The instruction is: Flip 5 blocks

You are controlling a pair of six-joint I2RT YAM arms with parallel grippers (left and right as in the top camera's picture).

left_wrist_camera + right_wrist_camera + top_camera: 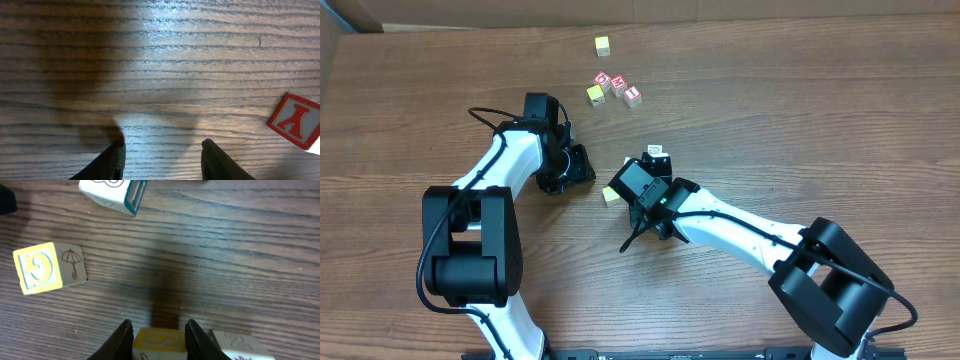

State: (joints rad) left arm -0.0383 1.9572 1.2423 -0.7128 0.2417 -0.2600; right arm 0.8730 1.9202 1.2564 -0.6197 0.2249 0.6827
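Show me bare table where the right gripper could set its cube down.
Bare wood lies right of the red-and-white lettered cubes, toward the wooden table's far right; also ahead of the right gripper, short of the blue-edged white cube, beside the yellow umbrella-printed cube. Crowded beside the held yellow S cube, where a pale cube sits close.

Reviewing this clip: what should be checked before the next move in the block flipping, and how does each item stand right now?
1. Right hand on a block: ok. Its fingers press both sides of the yellow S block.
2. S block lifted: cannot tell. Its underside is out of view.
3. Room beside the grip: not ok. A cream block sits close beside one finger.
4. Left hand free: ok. It is open and empty over the table.
5. Arms apart: ok. The overhead view shows a gap between them.
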